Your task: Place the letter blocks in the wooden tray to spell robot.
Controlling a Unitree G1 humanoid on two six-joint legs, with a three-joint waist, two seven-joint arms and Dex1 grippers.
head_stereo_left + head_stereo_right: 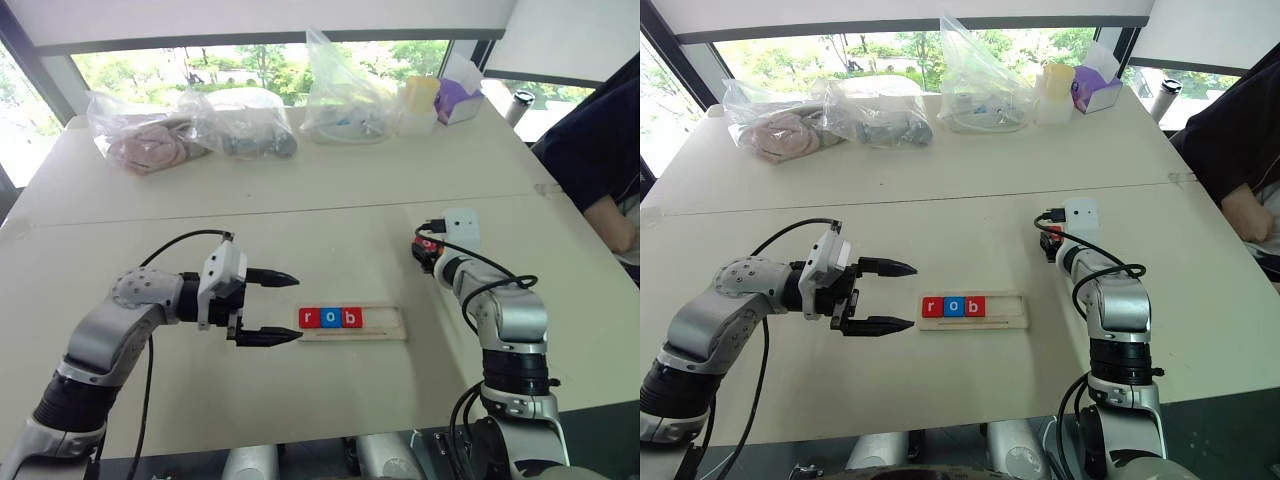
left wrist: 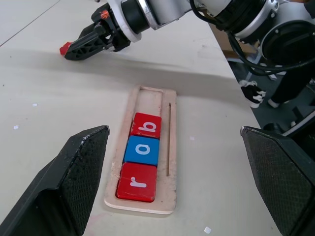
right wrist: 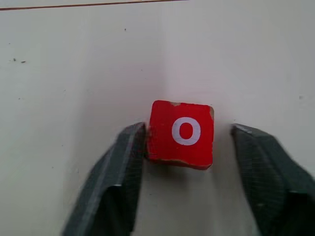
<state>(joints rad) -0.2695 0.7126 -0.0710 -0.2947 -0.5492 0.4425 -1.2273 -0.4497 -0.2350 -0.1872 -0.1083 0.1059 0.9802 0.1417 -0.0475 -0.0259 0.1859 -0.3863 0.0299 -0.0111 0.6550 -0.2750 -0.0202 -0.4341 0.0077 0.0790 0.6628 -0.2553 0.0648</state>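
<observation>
The tray lies flat on the table, a little below the middle of the head view. Three blocks sit in its left half, touching in a row: a red r, a blue o and a red b. The tray's right half is bare wood.

The left gripper hovers just left of the tray, pointing at its end, its two black fingers spread wide with nothing between them.

To the right of the middle, well apart from the tray, the right gripper reaches down to the table. Its wrist camera shows a red o block lying flat between its fingers. One finger touches the block's edge; the other stands a little clear, so the jaws straddle the block without yet pinching it.

Along the table's far edge, across the top of the frame, stand clear plastic bags, a yellow cup and a purple box. A person's dark sleeve shows at the right edge.
</observation>
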